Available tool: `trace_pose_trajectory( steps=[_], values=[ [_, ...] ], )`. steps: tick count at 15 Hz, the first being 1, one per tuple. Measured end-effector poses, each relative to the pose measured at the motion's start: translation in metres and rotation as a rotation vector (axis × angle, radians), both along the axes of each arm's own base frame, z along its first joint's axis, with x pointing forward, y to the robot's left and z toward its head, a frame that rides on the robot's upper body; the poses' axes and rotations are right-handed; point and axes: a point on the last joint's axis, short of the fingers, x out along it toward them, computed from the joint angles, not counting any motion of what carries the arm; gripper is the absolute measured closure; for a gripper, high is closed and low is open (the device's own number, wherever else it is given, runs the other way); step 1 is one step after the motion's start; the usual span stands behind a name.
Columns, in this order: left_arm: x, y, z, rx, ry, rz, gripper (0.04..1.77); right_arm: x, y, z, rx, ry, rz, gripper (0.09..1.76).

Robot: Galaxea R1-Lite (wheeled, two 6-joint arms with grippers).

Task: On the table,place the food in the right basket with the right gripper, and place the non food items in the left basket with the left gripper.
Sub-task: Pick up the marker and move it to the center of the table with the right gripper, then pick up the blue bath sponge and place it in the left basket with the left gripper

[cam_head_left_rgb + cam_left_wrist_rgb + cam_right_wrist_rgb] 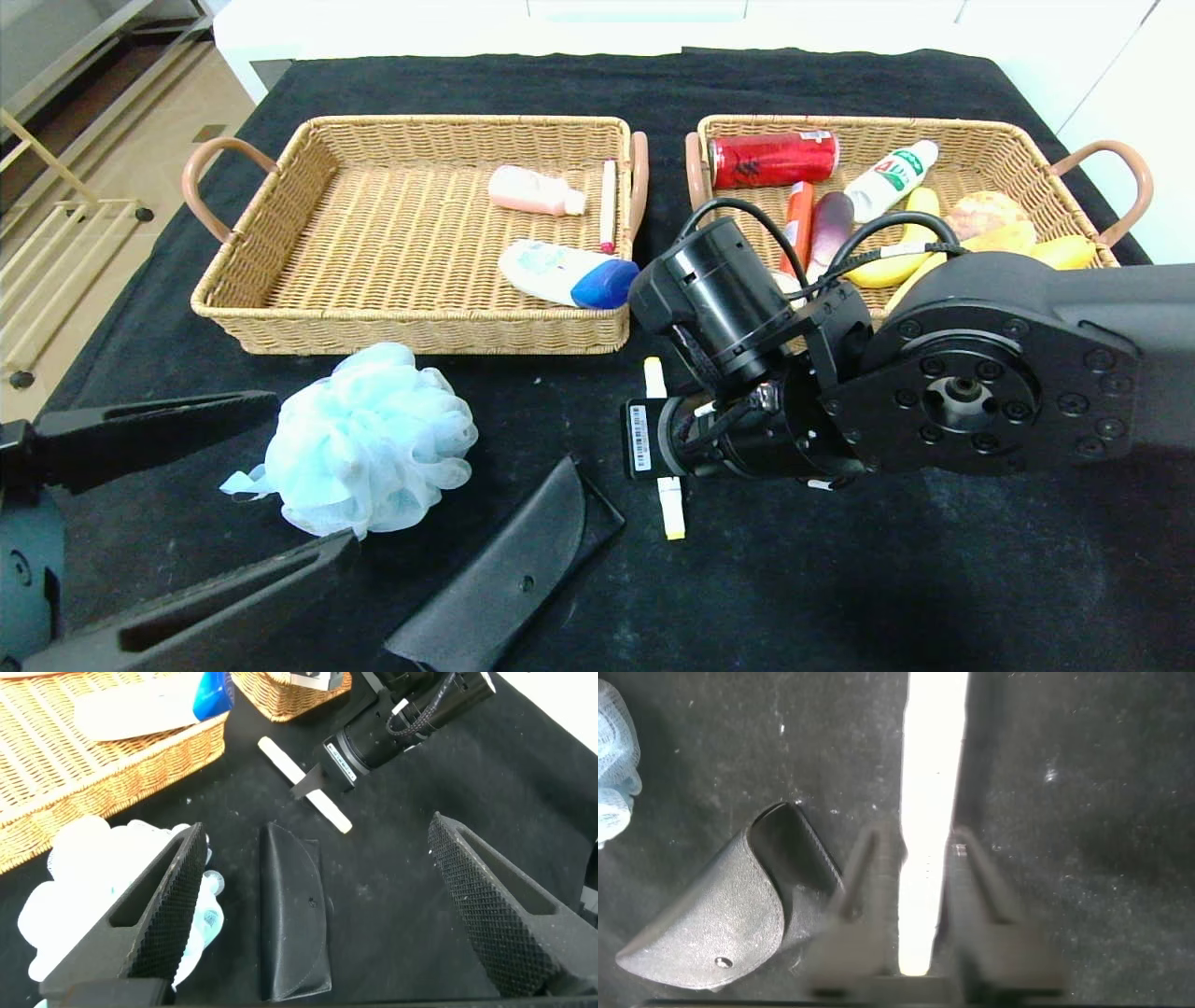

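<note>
My right gripper (665, 448) points straight down at the table (934, 579) in front of the baskets. Its fingers press close on both sides of the white marker (670, 504) with the yellow tip, which lies flat on the cloth (920, 840). My left gripper (313, 471) hovers open at the front left, between the pale blue bath pouf (369, 434) and the black glasses case (509, 569), which lies between its fingers (294, 915). The eggplant (831, 229) and orange sausage stick (798, 219) lie in the right basket (934, 126). The blue-capped white bottle (565, 273) lies in the left basket (411, 331).
The left basket also holds a pink bottle (532, 189) and a thin stick (608, 205). A red can (770, 157), a green-labelled white bottle (892, 177), bananas (896, 266) and a bread roll (985, 213) fill the right basket. My right arm's elbow (980, 392) hides that basket's front.
</note>
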Motion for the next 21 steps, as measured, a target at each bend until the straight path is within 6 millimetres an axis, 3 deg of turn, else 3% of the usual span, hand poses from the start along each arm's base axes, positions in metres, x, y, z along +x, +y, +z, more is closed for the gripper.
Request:
trace_pose_trajectory(
  steps=[3,7,14,21],
  values=[
    [0.000,0.000,0.000,0.001,0.002,0.000,0.09,0.000,0.000,0.000,-0.002,0.000,0.000,0.91],
    [0.001,0.000,-0.001,0.003,0.004,0.000,0.09,-0.002,-0.001,0.004,0.004,-0.005,0.002,0.60],
    [0.001,-0.001,-0.002,0.006,0.008,0.000,0.09,-0.008,-0.007,0.015,0.016,-0.018,0.004,0.34],
    [0.002,-0.001,-0.003,0.009,0.011,0.004,0.09,-0.030,-0.035,0.026,-0.044,-0.135,0.073,0.22]
  ],
)
